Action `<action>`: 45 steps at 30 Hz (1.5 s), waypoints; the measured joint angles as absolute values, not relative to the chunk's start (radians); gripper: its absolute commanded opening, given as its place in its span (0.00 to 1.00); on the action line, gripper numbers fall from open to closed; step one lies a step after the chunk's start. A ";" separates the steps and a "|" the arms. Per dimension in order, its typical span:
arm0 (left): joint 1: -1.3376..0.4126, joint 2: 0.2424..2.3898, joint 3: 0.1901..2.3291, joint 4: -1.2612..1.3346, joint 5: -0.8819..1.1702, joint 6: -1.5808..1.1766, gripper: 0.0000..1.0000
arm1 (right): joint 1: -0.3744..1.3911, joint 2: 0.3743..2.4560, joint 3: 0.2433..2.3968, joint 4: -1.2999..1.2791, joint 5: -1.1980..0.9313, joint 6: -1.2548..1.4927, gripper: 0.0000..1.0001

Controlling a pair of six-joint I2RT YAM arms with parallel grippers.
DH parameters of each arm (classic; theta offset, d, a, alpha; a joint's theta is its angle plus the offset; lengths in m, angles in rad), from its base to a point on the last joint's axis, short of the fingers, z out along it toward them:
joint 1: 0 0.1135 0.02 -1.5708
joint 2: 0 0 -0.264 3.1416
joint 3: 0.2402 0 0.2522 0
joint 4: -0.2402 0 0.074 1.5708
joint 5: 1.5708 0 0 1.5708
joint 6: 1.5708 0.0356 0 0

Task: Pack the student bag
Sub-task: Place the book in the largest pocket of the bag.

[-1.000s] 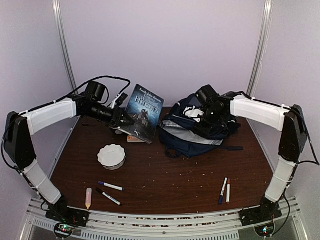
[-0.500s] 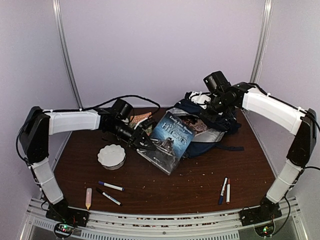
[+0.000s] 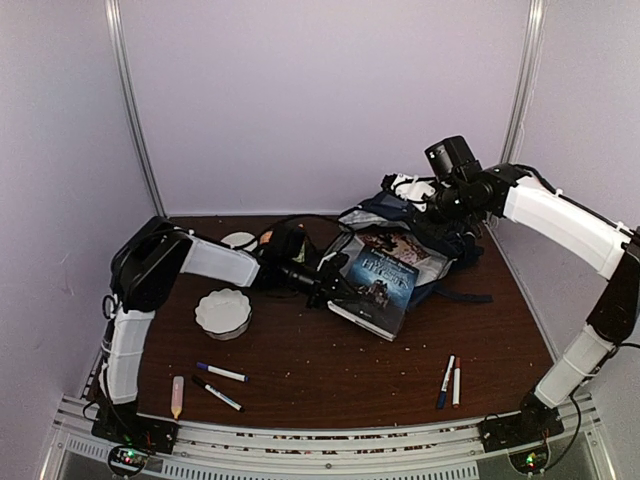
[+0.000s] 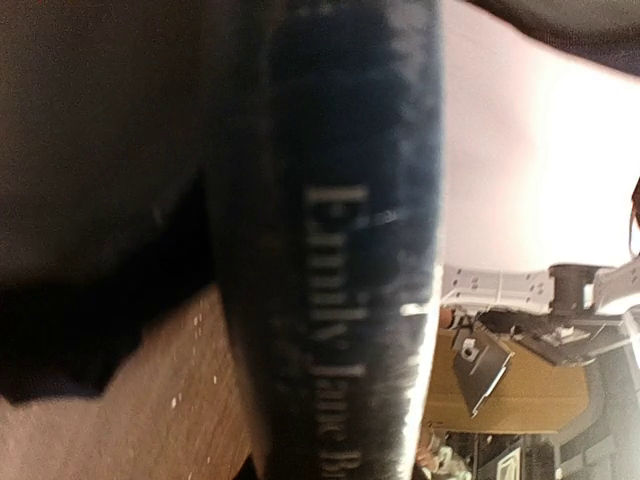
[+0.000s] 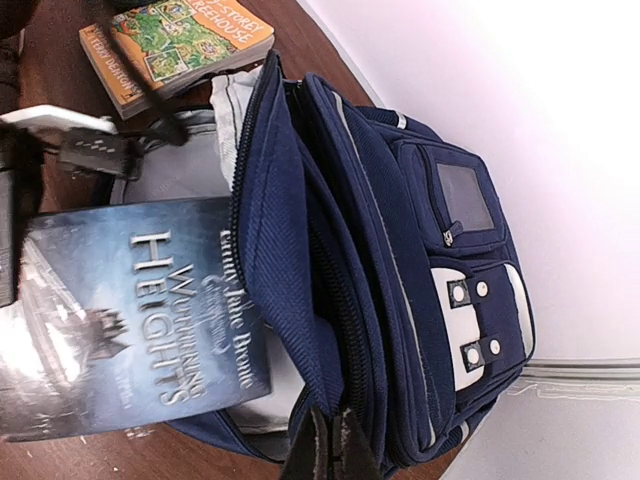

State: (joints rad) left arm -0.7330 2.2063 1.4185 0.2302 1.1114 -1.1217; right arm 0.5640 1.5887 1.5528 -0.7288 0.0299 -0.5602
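The student bag [image 3: 425, 238] lies at the back right of the table, navy with white buckle patches [image 5: 478, 315], its main zip mouth facing left. My right gripper [image 5: 337, 440] is shut on the fabric edge of that mouth and holds it up. In the top view it is the right gripper [image 3: 440, 205] above the bag. My left gripper [image 3: 322, 289] is shut on a dark blue "Wuthering Heights" book [image 3: 381, 290]. The book [image 5: 130, 310] lies tilted, with its far end at the bag's grey-lined opening. Its spine [image 4: 340, 260] fills the left wrist view and hides the fingers.
An orange paperback [image 5: 170, 45] lies left of the bag's mouth. A white scalloped dish [image 3: 223, 312] sits left of centre on the brown table [image 3: 320, 350]. Two markers [image 3: 221, 372] and a pale tube [image 3: 177, 396] lie front left. Two more markers [image 3: 448, 380] lie front right.
The left arm swung right and laid the book down from upright at the back left to the bag's mouth. The right gripper lifted the bag's edge up and back.
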 measured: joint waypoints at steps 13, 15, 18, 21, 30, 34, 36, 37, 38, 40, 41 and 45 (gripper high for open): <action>-0.693 2.629 1.921 0.682 1.102 -1.753 0.00 | 0.563 1.568 1.504 -0.723 -0.023 -0.601 0.00; -0.693 2.650 1.994 0.606 1.104 -1.733 0.00 | 0.562 1.568 1.504 -0.722 -0.028 -0.606 0.00; -0.693 2.681 2.081 0.487 1.104 -1.681 0.00 | 0.562 1.567 1.504 -0.722 -0.034 -0.608 0.00; -0.693 2.698 2.108 0.393 1.101 -1.629 0.00 | 0.561 1.567 1.504 -0.722 -0.040 -0.608 0.00; -0.694 2.702 2.122 0.215 1.078 -1.430 0.20 | 0.560 1.565 1.496 -0.721 -0.045 -0.608 0.00; -0.696 2.677 2.098 0.169 1.050 -1.366 0.39 | 0.560 1.565 1.485 -0.719 -0.047 -0.608 0.00; -0.696 2.648 2.063 0.147 1.031 -1.349 0.46 | 0.558 1.565 1.480 -0.713 -0.050 -0.607 0.00; -0.696 2.634 2.044 0.145 1.024 -1.343 0.48 | 0.557 1.565 1.478 -0.712 -0.051 -0.607 0.00; -0.696 2.611 2.012 0.143 1.011 -1.336 0.51 | 0.554 1.565 1.475 -0.707 -0.052 -0.607 0.00; -0.696 2.572 1.962 0.139 0.994 -1.328 0.54 | 0.553 1.563 1.468 -0.701 -0.053 -0.607 0.00; -0.696 2.552 1.942 0.135 0.988 -1.324 0.55 | 0.551 1.562 1.464 -0.698 -0.054 -0.607 0.00; -0.693 2.472 1.859 0.134 0.968 -1.315 0.66 | 0.538 1.557 1.449 -0.682 -0.065 -0.606 0.00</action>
